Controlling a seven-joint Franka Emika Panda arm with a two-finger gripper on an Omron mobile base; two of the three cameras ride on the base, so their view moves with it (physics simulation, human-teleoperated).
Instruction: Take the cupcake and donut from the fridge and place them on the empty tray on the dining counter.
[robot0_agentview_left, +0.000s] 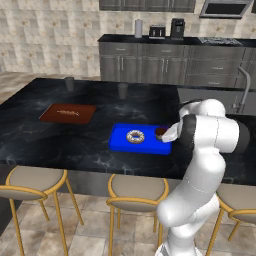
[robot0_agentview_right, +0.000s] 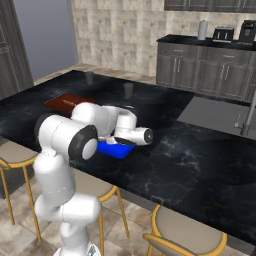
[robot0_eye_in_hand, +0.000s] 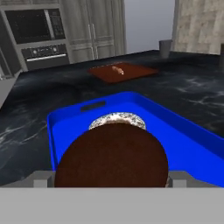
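Tray (robot0_agentview_left: 122, 143), bright blue, is the landmark in the left base view: it lies on the black marble worktop (robot0_agentview_left: 100, 110), with the donut (robot0_agentview_left: 135, 136) flat in its middle and the cupcake (robot0_agentview_left: 161, 133) at its right end, partly covered by the white arm. A reddish-brown board (robot0_agentview_left: 67, 113) lies to the tray's left, and two dark cups (robot0_agentview_left: 122, 90) stand beyond it. Yellow-framed stools (robot0_agentview_left: 137, 192) line the worktop's near edge.

In the right base view the arm covers most of the tray (robot0_agentview_right: 116, 149); a blue corner shows under the wrist. The board (robot0_agentview_right: 62, 103) lies beyond it.

In the hand view the cupcake (robot0_eye_in_hand: 113, 156) sits inside the tray (robot0_eye_in_hand: 188, 135), between the two grey finger tips, with the donut (robot0_eye_in_hand: 117, 119) just behind it. The gripper (robot0_eye_in_hand: 110, 179) has its jaws spread wide, one on each side of the cupcake; whether they touch it I cannot tell. No writing is readable.
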